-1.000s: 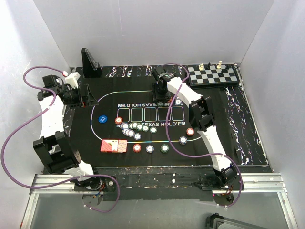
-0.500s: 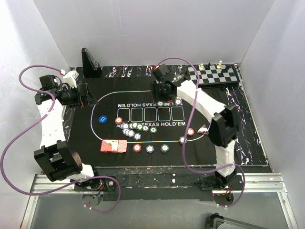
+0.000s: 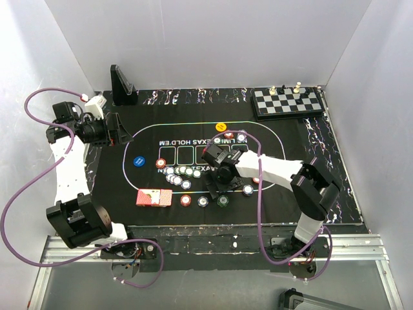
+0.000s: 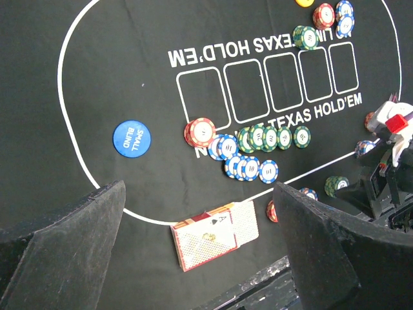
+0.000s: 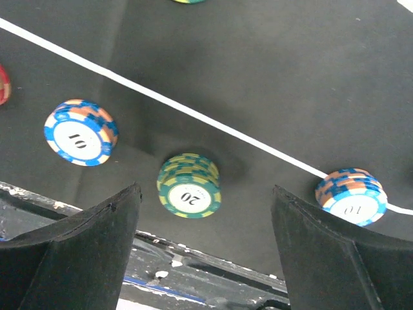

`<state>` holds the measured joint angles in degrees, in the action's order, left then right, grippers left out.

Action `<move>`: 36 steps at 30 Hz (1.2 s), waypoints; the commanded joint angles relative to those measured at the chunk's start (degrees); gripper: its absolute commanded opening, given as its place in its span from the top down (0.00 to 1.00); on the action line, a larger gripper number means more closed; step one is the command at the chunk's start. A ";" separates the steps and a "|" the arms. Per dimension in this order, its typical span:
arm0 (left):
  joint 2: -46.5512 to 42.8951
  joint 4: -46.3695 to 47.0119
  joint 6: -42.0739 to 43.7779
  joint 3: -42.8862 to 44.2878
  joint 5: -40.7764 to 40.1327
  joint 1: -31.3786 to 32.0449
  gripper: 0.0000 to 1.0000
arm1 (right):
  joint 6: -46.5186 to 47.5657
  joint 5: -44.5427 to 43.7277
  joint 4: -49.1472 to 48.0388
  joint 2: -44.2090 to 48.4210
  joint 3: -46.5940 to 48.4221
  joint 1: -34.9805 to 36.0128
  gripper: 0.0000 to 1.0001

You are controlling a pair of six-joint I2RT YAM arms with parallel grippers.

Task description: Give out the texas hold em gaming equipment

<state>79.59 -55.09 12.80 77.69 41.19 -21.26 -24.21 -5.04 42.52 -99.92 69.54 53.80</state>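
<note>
Since a second ago your right arm has swung back from the far side of the felt mat [image 3: 284, 139] to its near edge, and its jaws have spread. A yellow button disc [image 3: 221, 126] now shows in the upper centre of the overhead view, where the arm was. Your left arm has hardly shifted.

At the left of the overhead view, the left claw [image 3: 119, 131] hangs over the mat's left end with its jaws wide apart, holding nothing. Its wrist view shows the blue disc [image 4: 131, 137], marked SMALL BLIND, at centre left inside the white oval line. The deck of cards [image 4: 215, 236] lies at lower centre, red backs up, with a card marked A peeking out at its upper edge. Above the deck sits a red stack [image 4: 201, 132]. Loose blue and green chips [image 4: 255, 152] trail rightward from it across the printed letters.

Right of centre, the right claw [image 5: 205, 192] hangs over the near row of chips, jaws spread wide and empty. In its wrist view the green stack [image 5: 189, 185], marked 20, sits between the two fingers and apart from both, just outside the white line. A blue stack [image 5: 80, 132] marked 10 lies to its left, and another blue stack [image 5: 352, 196] lies to its right on the line.

At the upper right of the overhead view the chessboard [image 3: 287, 101] rests on the worktop [image 3: 322, 168], beyond the mat's far corner.
</note>
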 commanded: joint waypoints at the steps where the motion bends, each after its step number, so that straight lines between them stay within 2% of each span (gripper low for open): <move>1: -3.04 -0.28 -0.23 0.09 1.00 -0.19 0.00 | -1.55 1.17 -4.29 2.54 -0.45 1.74 0.12; 20: -2.60 -0.72 -0.76 1.41 0.91 -0.19 0.00 | -1.72 2.14 -5.87 -2.39 -3.62 3.77 0.25; 29: -2.34 -0.90 -0.84 2.20 0.56 -0.19 0.00 | -2.51 2.40 -5.26 -2.39 -3.36 3.77 0.52; 32: -1.99 -0.81 -1.02 2.64 0.56 -0.28 0.00 | -2.60 1.70 -4.64 -2.21 -3.09 3.77 0.55; 36: -1.90 -0.54 -1.28 2.73 0.73 -0.28 0.00 | -2.43 0.91 -3.15 -0.90 -2.13 3.59 0.66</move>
<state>78.85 -55.48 11.92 77.87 41.15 -21.26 -26.30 -2.96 37.50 -102.37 66.15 57.30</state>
